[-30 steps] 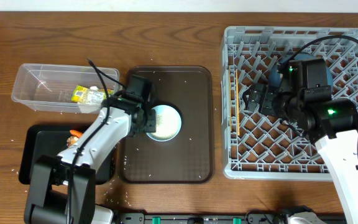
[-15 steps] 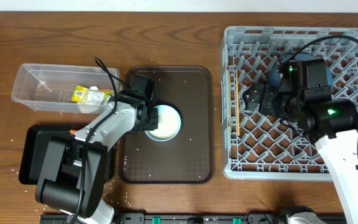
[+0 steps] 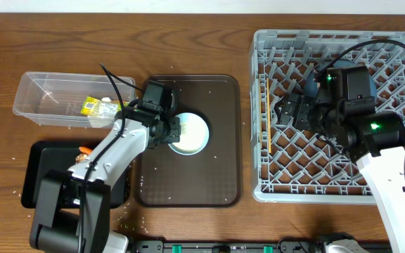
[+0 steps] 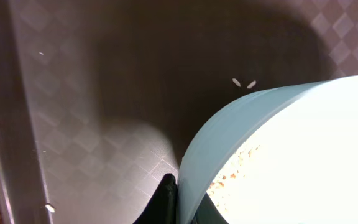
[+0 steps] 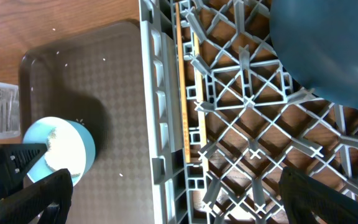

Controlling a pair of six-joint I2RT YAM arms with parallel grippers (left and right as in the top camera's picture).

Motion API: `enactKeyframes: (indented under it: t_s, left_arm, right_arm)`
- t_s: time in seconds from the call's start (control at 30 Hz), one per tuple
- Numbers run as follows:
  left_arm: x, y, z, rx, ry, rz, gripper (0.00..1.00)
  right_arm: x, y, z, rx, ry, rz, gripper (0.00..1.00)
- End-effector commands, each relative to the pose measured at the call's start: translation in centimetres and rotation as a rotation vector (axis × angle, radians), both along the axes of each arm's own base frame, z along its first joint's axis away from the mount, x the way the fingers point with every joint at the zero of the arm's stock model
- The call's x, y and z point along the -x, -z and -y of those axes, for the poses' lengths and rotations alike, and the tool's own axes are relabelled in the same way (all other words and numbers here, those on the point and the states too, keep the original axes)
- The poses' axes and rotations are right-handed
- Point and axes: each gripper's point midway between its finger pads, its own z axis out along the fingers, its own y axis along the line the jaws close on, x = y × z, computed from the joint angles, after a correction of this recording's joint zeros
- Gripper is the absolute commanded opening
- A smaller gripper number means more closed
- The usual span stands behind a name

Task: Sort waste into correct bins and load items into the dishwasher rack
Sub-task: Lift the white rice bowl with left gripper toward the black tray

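The white bowl with a light-blue outside (image 3: 190,133) sits on the dark-brown serving tray (image 3: 213,169), with food specks inside. My left gripper (image 3: 170,131) is shut on its left rim. In the left wrist view one black finger (image 4: 163,198) lies outside the bowl wall (image 4: 229,134) and the other inside. My right gripper (image 3: 288,112) hangs open over the left part of the dishwasher rack (image 3: 385,49), holding nothing. The blue plate (image 5: 328,50) lies in the rack. A yellow-green wrapper (image 3: 97,107) is in the clear box (image 3: 41,91). A carrot (image 3: 84,150) lies in the black tray (image 3: 37,176).
Rice grains are scattered on the serving tray (image 4: 55,124) and the wood around it. A thin orange stick (image 5: 181,74) lies along the rack's left wall. The right wrist view also shows the bowl (image 5: 67,149) and the left gripper's black body (image 5: 5,163).
My left gripper has closed from open onto the bowl's rim, and its wrist has shifted slightly. The right arm has not moved.
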Motion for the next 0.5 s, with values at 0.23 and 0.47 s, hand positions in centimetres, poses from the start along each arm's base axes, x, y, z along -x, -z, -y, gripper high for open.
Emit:
enactKeyframes:
  t_s: [0.23,0.47]
  left_arm:
    - [0.3,2.0,0.4,0.010,0.014,-0.060,0.06]
    - [0.4,3.8,0.4,0.000,0.014,-0.095,0.06]
  right_arm:
    - [0.1,-0.3,0.2,-0.001,0.015,0.006,0.99]
    - [0.1,-0.3,0.2,-0.001,0.015,0.005,0.99]
